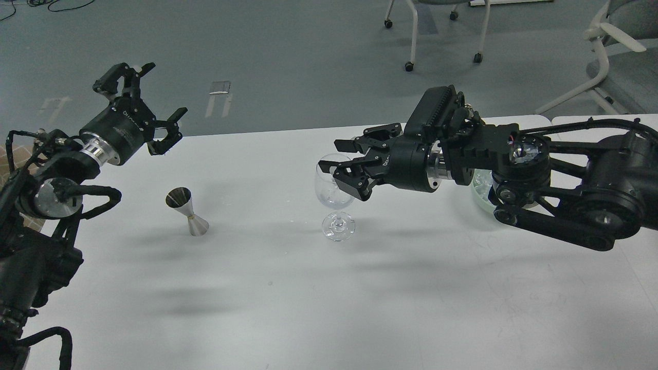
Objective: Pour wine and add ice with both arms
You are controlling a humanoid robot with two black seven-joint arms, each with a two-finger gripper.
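A clear wine glass (335, 198) stands upright at mid table. Any wine in it is too faint to make out. My right gripper (333, 155) is open and empty, with its fingers spread just over the glass's rim on the right side. A steel jigger (187, 210) stands to the left of the glass. My left gripper (146, 100) is open and empty, raised above the table's far left edge, well apart from the jigger. A pale dish (482, 186) with clear ice cubes shows partly behind my right arm.
The white table (257, 293) stretches towards me in front of the glass and jigger. Office chairs (611, 56) stand on the grey floor beyond the table's far edge.
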